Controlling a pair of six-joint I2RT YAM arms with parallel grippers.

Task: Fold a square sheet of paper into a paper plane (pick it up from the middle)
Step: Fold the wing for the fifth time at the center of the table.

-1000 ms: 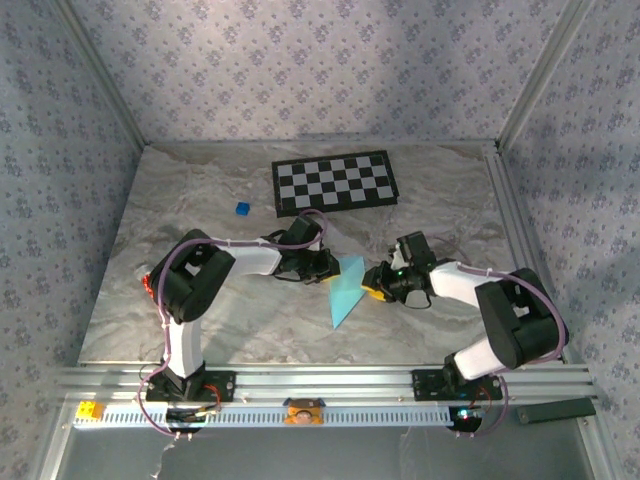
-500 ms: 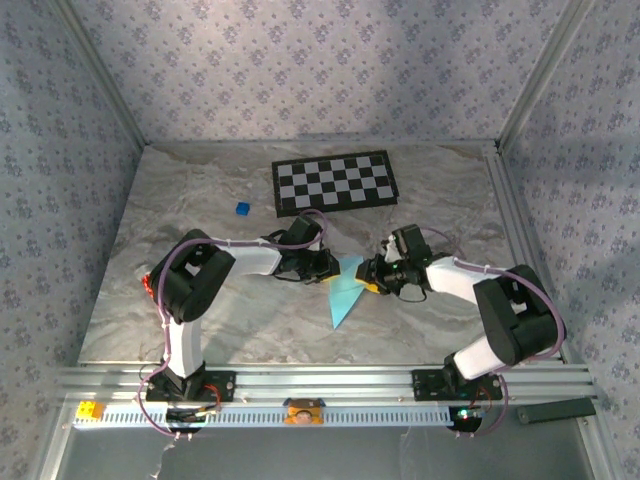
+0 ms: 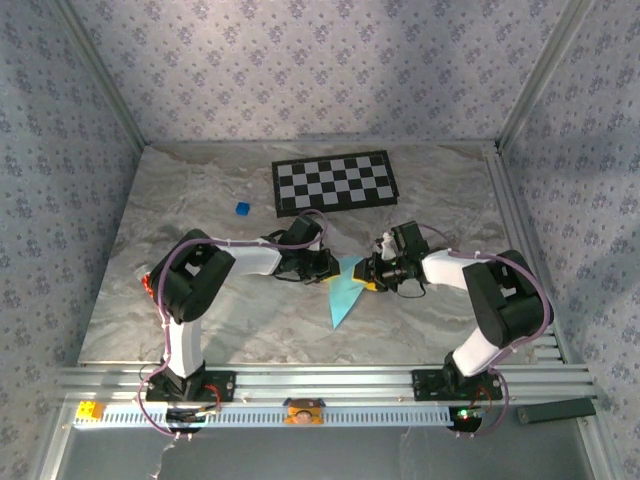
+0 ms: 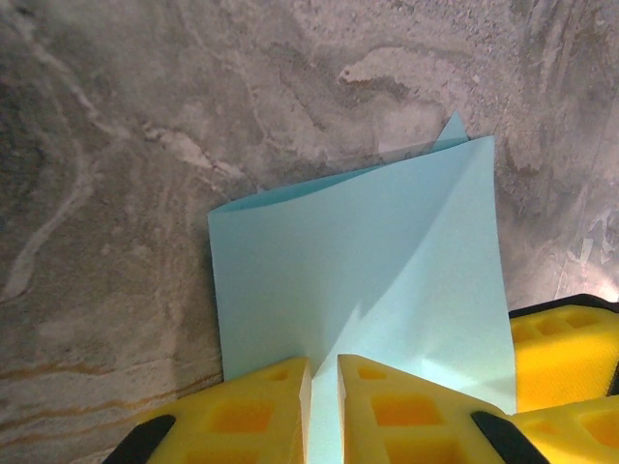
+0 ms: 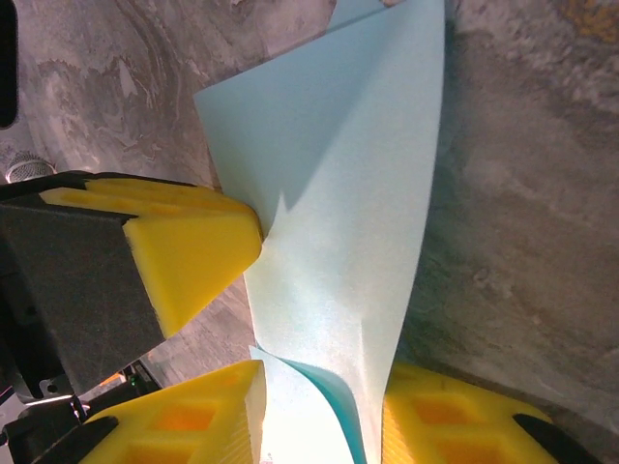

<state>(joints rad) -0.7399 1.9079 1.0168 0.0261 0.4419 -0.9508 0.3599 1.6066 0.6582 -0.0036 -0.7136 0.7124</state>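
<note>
The square sheet of paper (image 3: 343,296) is light blue, folded to a long triangle with its tip toward the near edge. It lies on the marble table (image 3: 200,320) between both grippers. My left gripper (image 3: 327,269) is at the paper's left upper edge. In the left wrist view the left gripper (image 4: 324,367) is shut, with the paper (image 4: 368,261) pinched in the narrow gap. My right gripper (image 3: 369,277) is at the paper's right edge. In the right wrist view the right gripper (image 5: 321,387) stands open, with curled layers of paper (image 5: 338,193) loose between its jaws.
A black-and-white checkerboard (image 3: 335,182) lies at the back of the table. A tiny dark-blue cube (image 3: 241,208) sits left of it. Metal rails (image 3: 520,240) border the table on the right. The left gripper's yellow finger (image 5: 193,251) is close beside the right gripper.
My right gripper has slid slightly left, staying at the paper's right edge. The left gripper and the paper have stayed in place.
</note>
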